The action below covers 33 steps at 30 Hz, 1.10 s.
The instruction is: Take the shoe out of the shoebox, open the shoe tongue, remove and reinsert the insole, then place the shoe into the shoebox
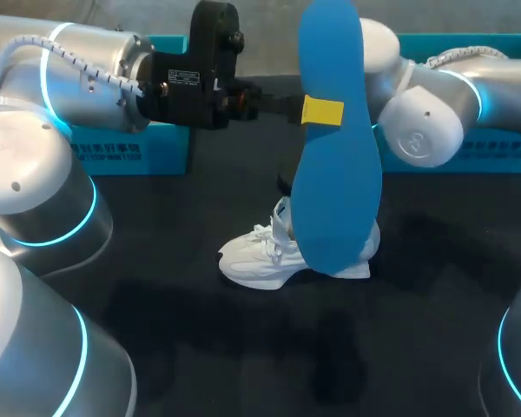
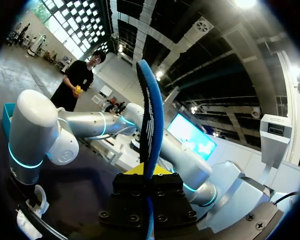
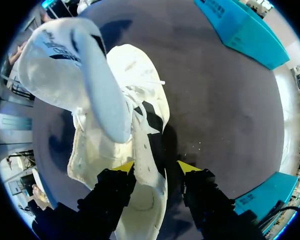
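Above the middle of the table (image 1: pixel 200 347), a blue insole (image 1: pixel 339 191) upright, well clear of the surface. Pinched at about mid-length, from both faces, by the left pincer (image 1: pixel 321 111), shut narrow on it, at the end of an arm coming in level from the left. In the left wrist view, the same insole (image 2: pixel 151 115) edge-on, rising straight out from between the yellow tips of the pincer (image 2: pixel 149 172).

Below the insole, on the table, a white shoe (image 1: pixel 265 256), toe to the left, heel end hidden behind the insole's lower part. Apart from the left pincer, well beneath it.

From the right, the right arm (image 1: pixel 425 113), its end out of sight behind the insole in the head view. In the right wrist view, the right pincer (image 3: pixel 156 166) directly over the heel end of the shoe (image 3: pixel 115 115), the rim of the opening under it, the tongue (image 3: pixel 75 60) lifted ahead. Gripping or not: not gripping; whether closing, cannot tell.

At the table's far edge, left, a teal shoebox (image 1: pixel 130 152); far right, a second teal piece (image 1: pixel 504 43). Both well apart from the shoe.
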{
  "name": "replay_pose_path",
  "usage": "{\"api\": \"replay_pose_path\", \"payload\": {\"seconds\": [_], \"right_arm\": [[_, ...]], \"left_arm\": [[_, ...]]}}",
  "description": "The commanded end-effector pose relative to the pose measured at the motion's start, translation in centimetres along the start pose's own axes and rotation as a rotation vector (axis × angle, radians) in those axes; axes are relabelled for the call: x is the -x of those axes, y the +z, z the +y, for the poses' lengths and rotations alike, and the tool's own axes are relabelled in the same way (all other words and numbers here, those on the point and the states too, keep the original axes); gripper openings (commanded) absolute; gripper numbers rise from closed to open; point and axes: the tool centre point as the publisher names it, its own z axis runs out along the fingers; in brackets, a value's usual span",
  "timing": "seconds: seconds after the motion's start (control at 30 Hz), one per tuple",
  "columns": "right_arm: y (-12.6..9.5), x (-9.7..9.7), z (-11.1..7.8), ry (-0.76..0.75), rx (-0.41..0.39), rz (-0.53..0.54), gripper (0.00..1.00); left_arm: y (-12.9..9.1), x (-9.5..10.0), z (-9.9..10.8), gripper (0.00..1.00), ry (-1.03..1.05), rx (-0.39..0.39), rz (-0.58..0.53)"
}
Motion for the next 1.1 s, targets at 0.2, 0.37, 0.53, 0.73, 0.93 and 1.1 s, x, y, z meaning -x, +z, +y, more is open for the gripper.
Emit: {"api": "replay_pose_path", "payload": {"seconds": [0.2, 0.37, 0.53, 0.73, 0.93, 1.1], "right_arm": [[1.3, -1.0, 0.2, -0.006, 0.006, 0.034, 0.0], [1.2, -1.8, -0.3, -0.03, -0.013, 0.047, 0.0], [1.2, -1.8, -0.3, -0.03, -0.013, 0.047, 0.0], [1.2, -1.8, -0.3, -0.03, -0.013, 0.047, 0.0], [-0.1, -2.2, -0.3, 0.18, -0.034, 0.097, 0.0], [-2.0, -2.6, -0.1, 0.428, -0.074, 0.162, 0.0]], "left_arm": [[0.0, 0.1, 0.1, 0.0, 0.001, -0.002, 0.001], [0.0, 0.1, 0.1, 0.0, 0.001, -0.002, 0.001], [0.0, 0.1, 0.1, 0.0, 0.001, -0.002, 0.001], [0.0, 0.1, 0.1, 0.0, 0.001, -0.002, 0.001], [0.0, 0.1, 0.1, 0.0, 0.001, -0.002, 0.001], [0.0, 0.1, 0.1, 0.0, 0.001, -0.002, 0.001]]}}
